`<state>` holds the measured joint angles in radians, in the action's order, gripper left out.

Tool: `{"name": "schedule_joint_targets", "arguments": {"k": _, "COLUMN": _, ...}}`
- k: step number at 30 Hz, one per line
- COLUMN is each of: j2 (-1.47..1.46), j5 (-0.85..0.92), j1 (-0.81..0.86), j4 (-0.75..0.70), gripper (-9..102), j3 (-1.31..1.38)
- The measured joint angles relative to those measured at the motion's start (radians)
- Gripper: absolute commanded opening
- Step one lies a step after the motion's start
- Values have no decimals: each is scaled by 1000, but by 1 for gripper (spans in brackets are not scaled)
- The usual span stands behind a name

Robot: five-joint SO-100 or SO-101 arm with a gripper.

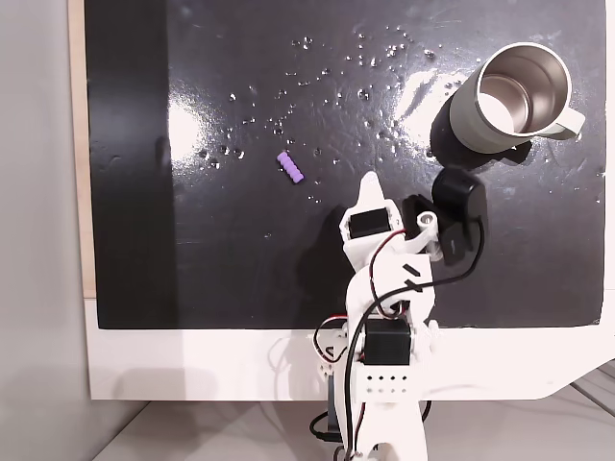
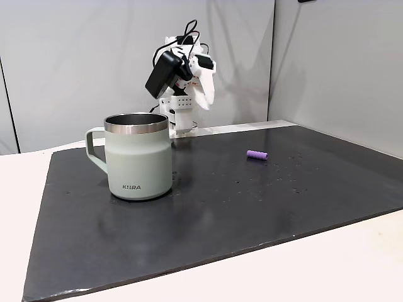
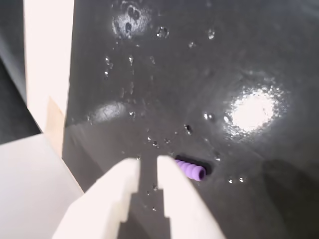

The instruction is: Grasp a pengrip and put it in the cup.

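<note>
The pengrip (image 1: pixel 291 168) is a tiny light-purple ribbed tube lying on the black mat (image 1: pixel 240 269), left of centre in a fixed view. From the side it lies alone on the mat (image 2: pixel 257 155). The grey-green cup (image 1: pixel 514 96) with its steel inside stands upright at the mat's far right corner, handle pointing right; in the side view it is the near mug (image 2: pixel 138 157). My white gripper (image 1: pixel 368 184) hangs above the mat, right of the pengrip and apart from it. In the wrist view the gripper (image 3: pixel 148 167) shows a narrow gap holding nothing, and the pengrip (image 3: pixel 192 170) peeks out beside the right finger.
Small shiny droplets (image 1: pixel 365 58) dot the mat's far half. A black camera housing (image 1: pixel 459 192) on the arm sits just below the cup. The white table (image 1: pixel 192 365) borders the mat at the near side, where the arm's base (image 1: pixel 384 375) stands.
</note>
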<state>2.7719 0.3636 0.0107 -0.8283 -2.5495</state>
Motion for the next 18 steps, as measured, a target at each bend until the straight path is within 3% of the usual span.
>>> {"name": "schedule_joint_targets", "arguments": {"k": 9, "j2": -558, "j5": 252, "j1": -114, "j4": -155, "gripper": 0, "j3": 532}}
{"name": "schedule_joint_targets", "arguments": {"k": 18, "j2": -870, "j5": 609, "j1": -160, "j4": -298, "gripper": 0, "j3": 790}}
